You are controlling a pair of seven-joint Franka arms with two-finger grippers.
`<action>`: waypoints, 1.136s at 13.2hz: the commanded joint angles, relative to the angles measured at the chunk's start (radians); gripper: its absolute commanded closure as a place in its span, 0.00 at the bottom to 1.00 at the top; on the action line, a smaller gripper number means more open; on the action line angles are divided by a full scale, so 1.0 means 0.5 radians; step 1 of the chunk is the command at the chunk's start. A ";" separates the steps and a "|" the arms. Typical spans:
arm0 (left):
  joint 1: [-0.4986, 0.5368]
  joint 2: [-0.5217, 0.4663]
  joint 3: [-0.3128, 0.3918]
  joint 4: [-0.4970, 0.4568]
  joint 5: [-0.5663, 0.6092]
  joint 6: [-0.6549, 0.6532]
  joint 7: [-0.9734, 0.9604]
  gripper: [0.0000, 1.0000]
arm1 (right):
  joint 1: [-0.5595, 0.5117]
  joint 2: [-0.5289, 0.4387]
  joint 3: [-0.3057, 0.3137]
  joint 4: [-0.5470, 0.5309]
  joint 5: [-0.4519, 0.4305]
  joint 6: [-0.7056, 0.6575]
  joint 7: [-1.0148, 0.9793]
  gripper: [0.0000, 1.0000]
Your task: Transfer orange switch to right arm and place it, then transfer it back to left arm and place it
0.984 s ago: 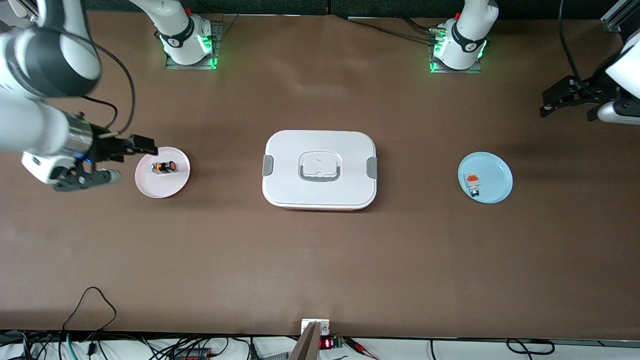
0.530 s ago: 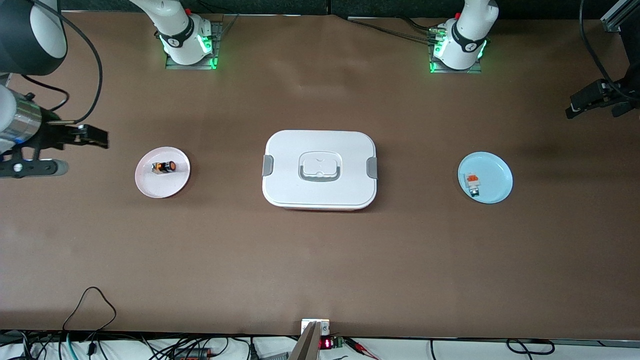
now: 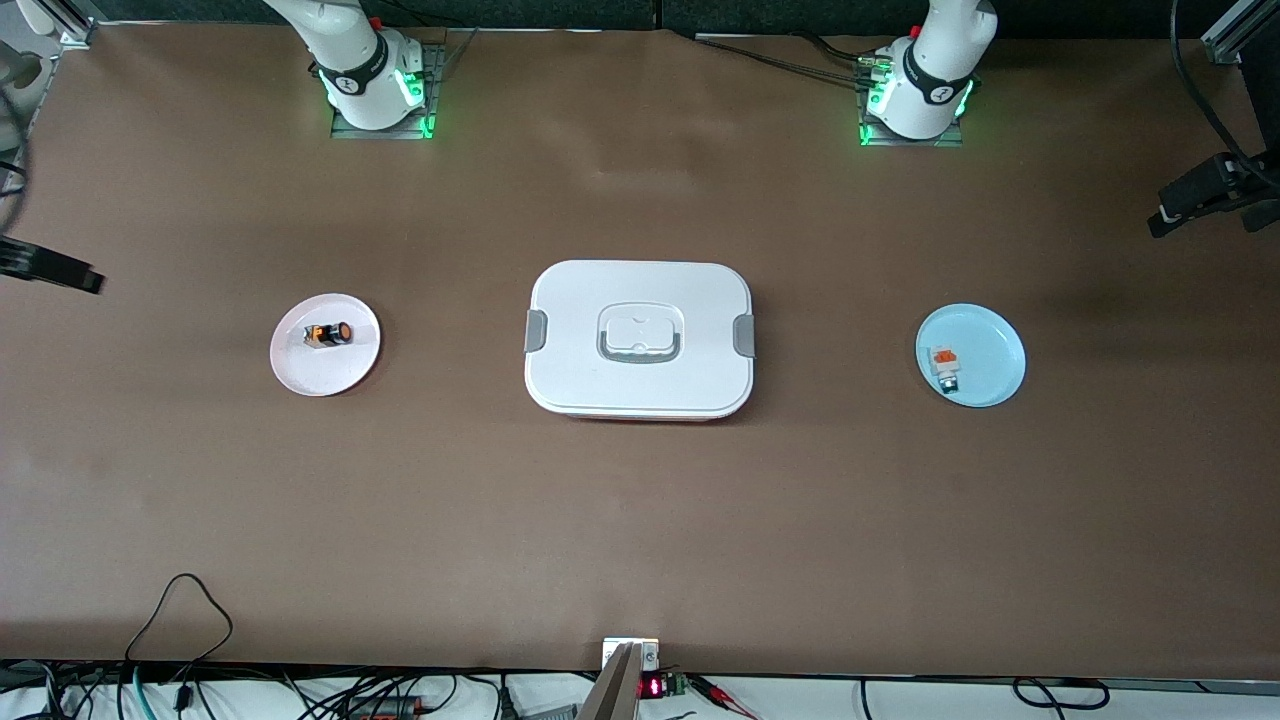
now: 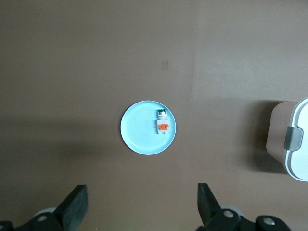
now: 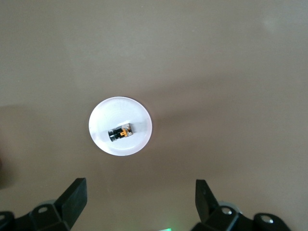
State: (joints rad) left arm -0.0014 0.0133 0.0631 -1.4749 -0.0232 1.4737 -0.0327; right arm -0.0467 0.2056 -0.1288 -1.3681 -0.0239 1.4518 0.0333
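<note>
Brown table (image 3: 640, 520): stubby black orange-ended orange switch (image 3: 328, 334).

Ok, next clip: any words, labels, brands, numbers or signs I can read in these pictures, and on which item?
No text can be read in any view.
Round mark on the collar above each arm's base: too small to read.
Red lit digits on a small display at the table edge nearest the camera: too small to read.
The box, both plates, the orange switch and the small white-grey block: no writing visible.
</note>
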 commanded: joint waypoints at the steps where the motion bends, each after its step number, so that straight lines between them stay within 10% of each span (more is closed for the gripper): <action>1: 0.003 0.053 -0.010 0.075 -0.033 -0.039 -0.036 0.00 | -0.036 -0.083 0.031 -0.157 0.017 0.051 -0.119 0.00; 8: 0.006 0.050 -0.022 0.072 -0.015 -0.033 -0.042 0.00 | 0.047 -0.374 0.031 -0.583 0.017 0.250 -0.235 0.00; 15: 0.006 0.044 -0.025 0.075 -0.012 -0.033 -0.045 0.00 | 0.047 -0.365 0.031 -0.488 0.008 0.266 -0.275 0.00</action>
State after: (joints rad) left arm -0.0018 0.0255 0.0551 -1.4675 -0.0233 1.4741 -0.0422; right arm -0.0223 0.0274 -0.1146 -1.6137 -0.0222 1.5732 -0.0889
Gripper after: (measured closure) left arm 0.000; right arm 0.000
